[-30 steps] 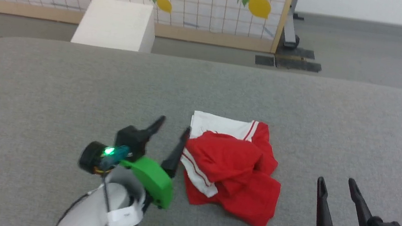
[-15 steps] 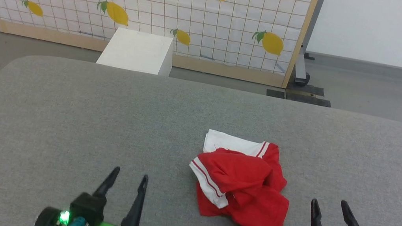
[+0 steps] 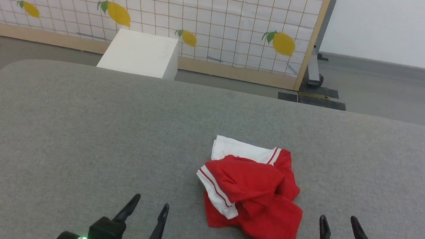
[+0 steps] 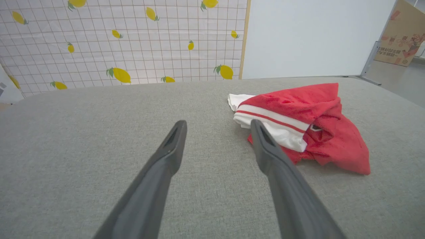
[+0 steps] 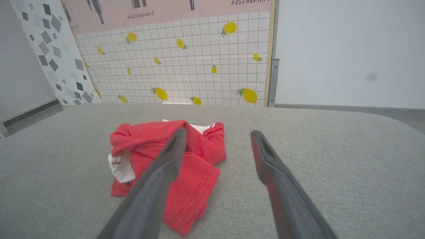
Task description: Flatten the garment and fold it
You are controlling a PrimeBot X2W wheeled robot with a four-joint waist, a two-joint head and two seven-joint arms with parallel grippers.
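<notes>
The garment (image 3: 255,197), a red shirt with white striped sleeves, lies crumpled in a heap right of centre on the grey padded table (image 3: 67,131). In the left wrist view the garment (image 4: 312,122) sits ahead and to the right; in the right wrist view the garment (image 5: 156,156) lies ahead and to the left, partly behind a finger. My left gripper (image 3: 150,204) stands open near the front edge, left of the heap and clear of it. My right gripper (image 3: 338,220) is open too, just right of the heap, holding nothing.
A white box (image 3: 140,54) stands on the floor beyond the table's far edge, in front of a lemon-print grid screen (image 3: 149,4). A metal stand base (image 3: 312,88) sits at the screen's right end. Bare table surface stretches to the left and far side.
My left gripper has drawn back from the garment's left edge toward the front of the table. The camera has tilted up, shifting the whole picture. The garment lies as before.
</notes>
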